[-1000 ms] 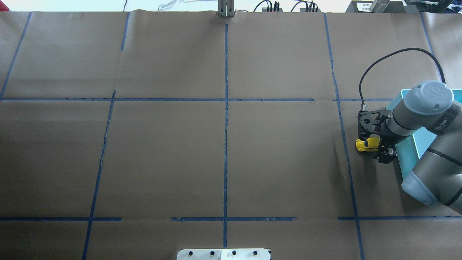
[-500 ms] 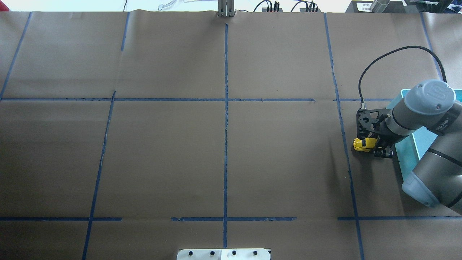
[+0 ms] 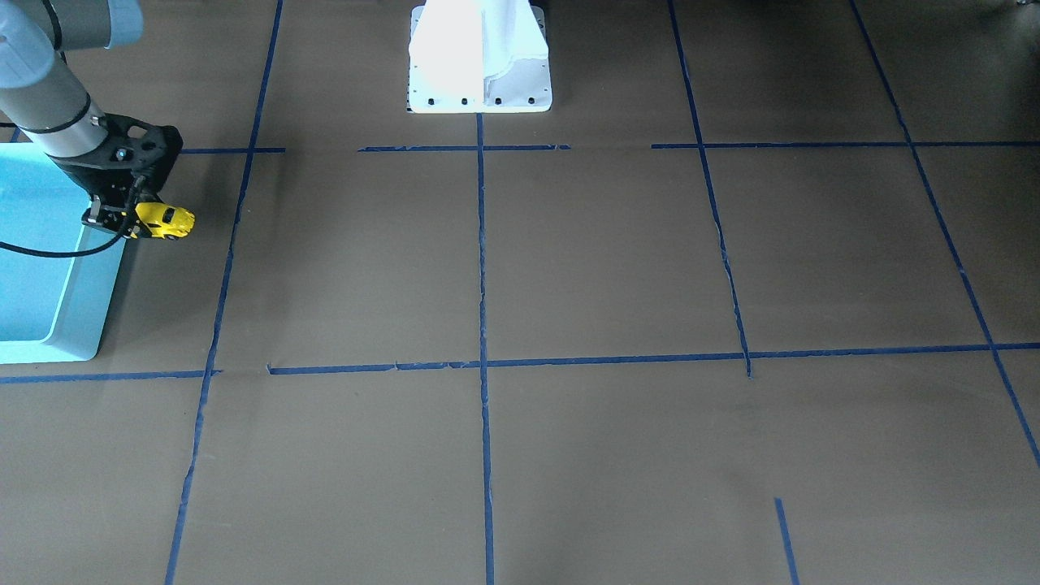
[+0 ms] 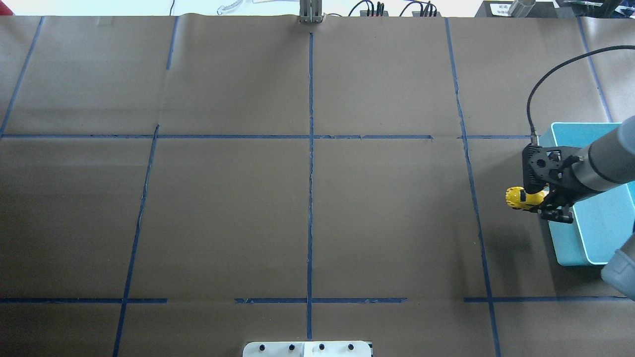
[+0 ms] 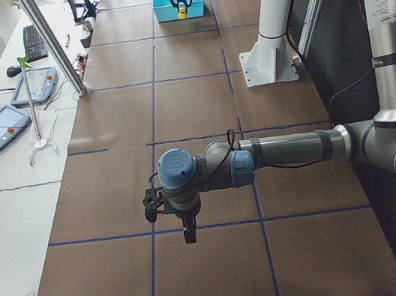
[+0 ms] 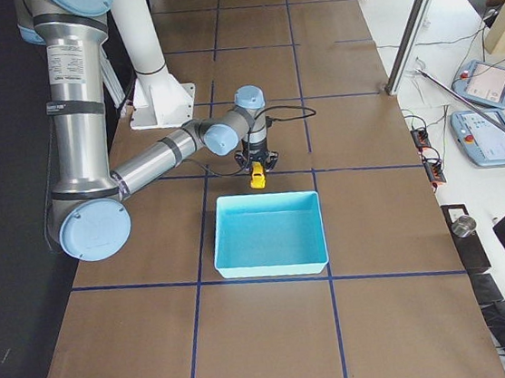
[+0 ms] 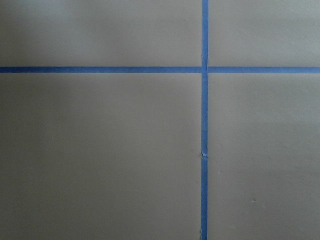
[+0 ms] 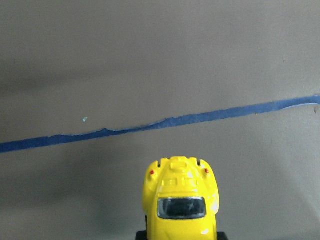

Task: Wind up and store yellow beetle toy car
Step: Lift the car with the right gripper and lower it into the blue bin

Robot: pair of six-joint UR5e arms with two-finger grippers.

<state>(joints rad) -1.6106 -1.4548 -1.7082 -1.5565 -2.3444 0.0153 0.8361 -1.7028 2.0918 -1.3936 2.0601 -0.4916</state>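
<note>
The yellow beetle toy car [image 4: 517, 197] is held by its front in my right gripper [image 4: 541, 202], which is shut on it. The car's tail points away from the teal bin [image 4: 563, 248], just off the bin's left wall, and it seems to hang a little above the paper. The car also shows in the front view [image 3: 168, 221], the right side view [image 6: 258, 177] and the right wrist view [image 8: 181, 200]. My left gripper [image 5: 189, 233] hovers over the table far from the car. I cannot tell whether it is open or shut.
The teal bin [image 3: 57, 325] stands at the table's right end, with nothing showing in its visible part [image 6: 268, 242]. Brown paper with blue tape lines [image 4: 310, 148] covers the table. The robot's white base [image 3: 479, 57] is at the near edge.
My right gripper has moved right toward the bin with the car in it, and seems to have risen. The arm's elbow has pulled back out of the overhead view.
</note>
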